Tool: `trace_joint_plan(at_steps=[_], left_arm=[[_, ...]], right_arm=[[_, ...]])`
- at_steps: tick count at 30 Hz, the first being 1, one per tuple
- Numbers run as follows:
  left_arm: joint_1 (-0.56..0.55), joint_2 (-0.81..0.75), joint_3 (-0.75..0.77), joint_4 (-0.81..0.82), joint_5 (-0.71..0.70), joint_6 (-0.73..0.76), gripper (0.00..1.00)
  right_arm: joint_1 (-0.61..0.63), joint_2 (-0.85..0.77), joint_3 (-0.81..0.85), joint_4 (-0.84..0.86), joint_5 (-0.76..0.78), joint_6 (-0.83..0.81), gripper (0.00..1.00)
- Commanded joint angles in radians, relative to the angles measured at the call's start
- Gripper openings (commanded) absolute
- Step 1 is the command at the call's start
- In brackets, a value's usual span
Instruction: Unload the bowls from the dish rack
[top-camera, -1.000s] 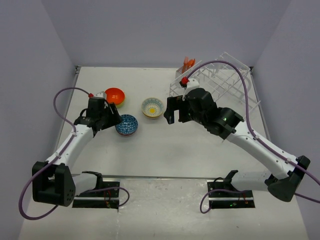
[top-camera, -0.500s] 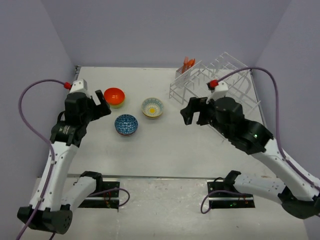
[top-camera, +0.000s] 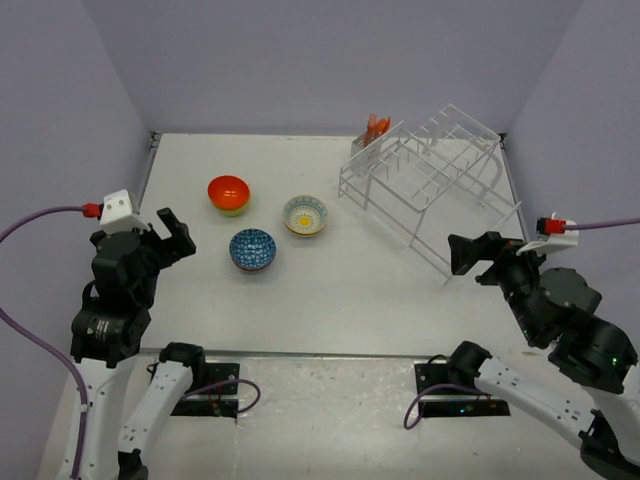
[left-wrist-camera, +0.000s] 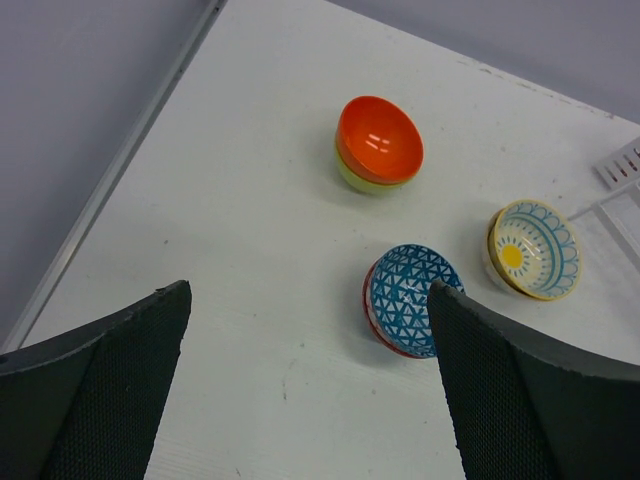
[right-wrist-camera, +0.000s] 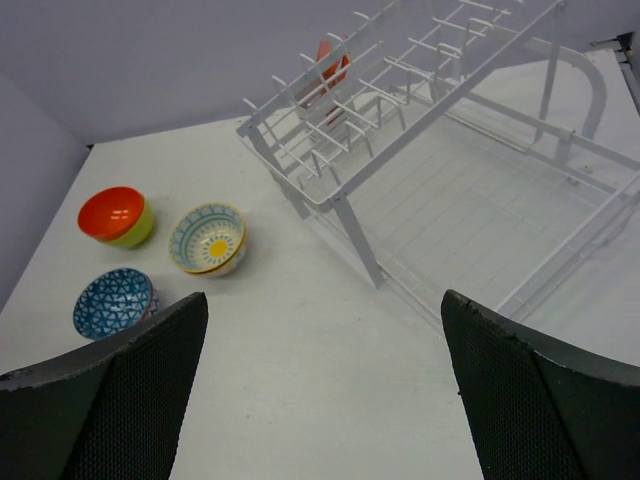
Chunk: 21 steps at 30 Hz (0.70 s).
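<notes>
Bright, even, diffuse light from above. Shadows faint and soft. Two small glare spots inside orange bowl. Fingers in left wrist view slightly soft-edged.

I count one white wire dish rack. Left of it stand three nested pairs of small round bowls, six altogether.

A lab test booth: plain lavender walls boxing in a white tabletop

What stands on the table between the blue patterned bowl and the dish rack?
The yellow-centred bowl stands between the blue patterned bowl and the dish rack; the top view shows this clearly.
</notes>
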Motion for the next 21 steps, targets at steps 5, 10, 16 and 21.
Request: trace_joint_plan(at_steps=[5,10,16,21], left_arm=[[0.006,-0.045,-0.052,0.032,0.023,0.053,1.0],[0.006,-0.046,-0.085,0.05,0.038,0.045,1.0],[0.006,-0.066,-0.101,0.073,0.054,0.039,1.0],[0.006,-0.066,-0.104,0.082,0.057,0.036,1.0]], right_arm=[[0.002,-0.067,-0.075,-0.062,0.087,-0.014,0.99],[0.002,-0.08,-0.123,-0.033,0.113,-0.024,0.99],[0.003,-0.057,-0.147,-0.013,0.139,-0.019,0.99],[0.002,-0.047,-0.181,0.017,0.13,-0.019,0.99]])
